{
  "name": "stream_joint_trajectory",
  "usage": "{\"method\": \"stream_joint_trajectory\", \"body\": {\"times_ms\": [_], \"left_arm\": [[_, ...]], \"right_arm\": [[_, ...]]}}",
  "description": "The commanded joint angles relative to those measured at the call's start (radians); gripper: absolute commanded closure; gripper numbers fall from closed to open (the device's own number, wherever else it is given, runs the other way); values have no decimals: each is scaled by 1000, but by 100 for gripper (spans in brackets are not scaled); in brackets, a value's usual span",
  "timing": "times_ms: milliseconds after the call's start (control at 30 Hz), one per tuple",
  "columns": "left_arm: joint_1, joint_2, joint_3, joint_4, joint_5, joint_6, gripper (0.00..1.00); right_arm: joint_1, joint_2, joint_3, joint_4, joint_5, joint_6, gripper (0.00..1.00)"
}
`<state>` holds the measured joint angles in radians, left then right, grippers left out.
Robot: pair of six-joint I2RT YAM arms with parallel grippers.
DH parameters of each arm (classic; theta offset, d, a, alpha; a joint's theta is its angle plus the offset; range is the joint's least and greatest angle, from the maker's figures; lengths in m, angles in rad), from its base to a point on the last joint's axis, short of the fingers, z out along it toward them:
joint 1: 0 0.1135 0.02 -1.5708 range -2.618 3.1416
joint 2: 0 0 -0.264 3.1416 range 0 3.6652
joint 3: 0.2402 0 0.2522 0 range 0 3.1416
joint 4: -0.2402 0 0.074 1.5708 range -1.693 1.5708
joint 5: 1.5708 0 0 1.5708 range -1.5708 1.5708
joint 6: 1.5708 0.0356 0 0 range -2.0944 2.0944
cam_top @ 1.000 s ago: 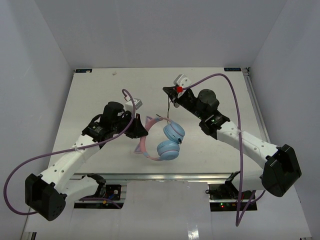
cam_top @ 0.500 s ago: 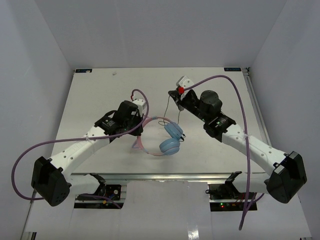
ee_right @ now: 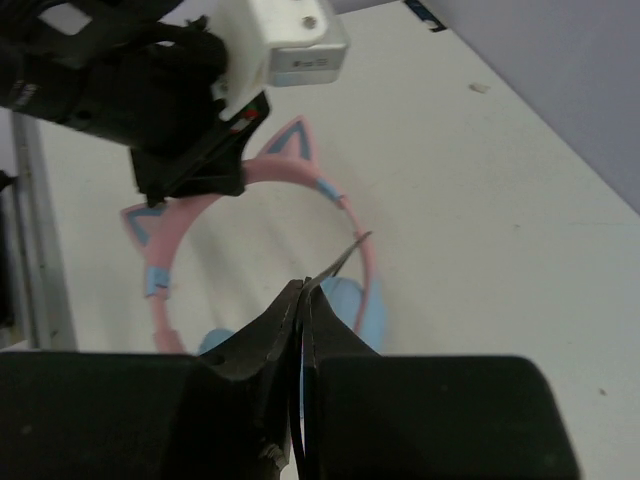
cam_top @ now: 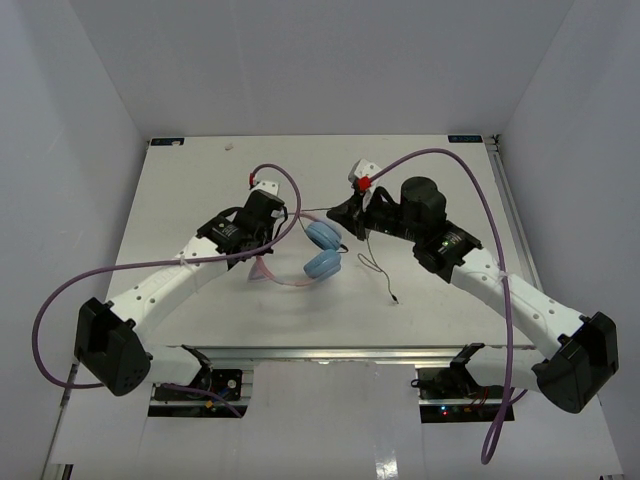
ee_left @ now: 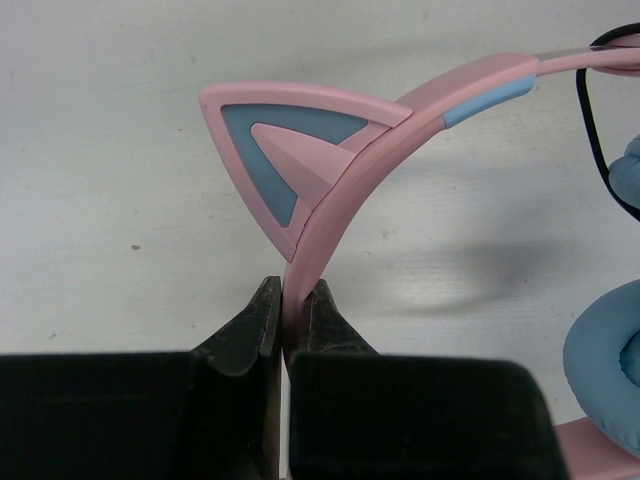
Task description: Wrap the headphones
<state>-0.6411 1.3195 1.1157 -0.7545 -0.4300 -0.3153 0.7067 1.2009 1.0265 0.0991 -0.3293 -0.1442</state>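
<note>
Left fingers (ee_left: pixel 270 325): pinched on the pink headband (ee_left: pixel 340 200), just below a cat ear (ee_left: pixel 290 140).
Right fingers (ee_right: pixel 287 320): closed on the thin black cord (ee_right: pixel 338 262).
Headphones (cam_top: pixel 310 255): middle of the bench (cam_top: pixel 200 180), between the arms.
Wrapping well: hold the headband steady, draw the cord taut, and mind the loose plug (cam_top: pixel 396 298).

One pair of headphones (cam_top: pixel 321 264), two ear cups (cam_top: pixel 322 236), two cat ears (ee_right: pixel 292 140), one black cord (ee_left: pixel 586 120), two arms (cam_top: pixel 160 288), two purple cables (cam_top: pixel 432 151)

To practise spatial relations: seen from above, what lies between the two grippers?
The headphones, namely their blue ear cups, in the top external view. The left gripper clamps the pink headband; the right gripper pinches the black cord.
</note>
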Motion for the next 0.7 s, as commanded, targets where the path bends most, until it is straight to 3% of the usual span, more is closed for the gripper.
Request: {"method": "stream_joint_trajectory", "body": {"times_ms": [0,100,233,667], "left_arm": [[-2,-14,78,-15,-189,-52,100],[-2,-18,100,-15,-216,-68,100],[-2,-36,129,-10,-205,-105,100],[-2,-93,238,52,-54,-236,100]], "right_arm": [[-1,1,6,6,-326,129,92],[7,7,-34,55,-425,192,92],[15,-17,-159,261,-493,331,92],[84,-26,-423,721,-502,549,92]]}}
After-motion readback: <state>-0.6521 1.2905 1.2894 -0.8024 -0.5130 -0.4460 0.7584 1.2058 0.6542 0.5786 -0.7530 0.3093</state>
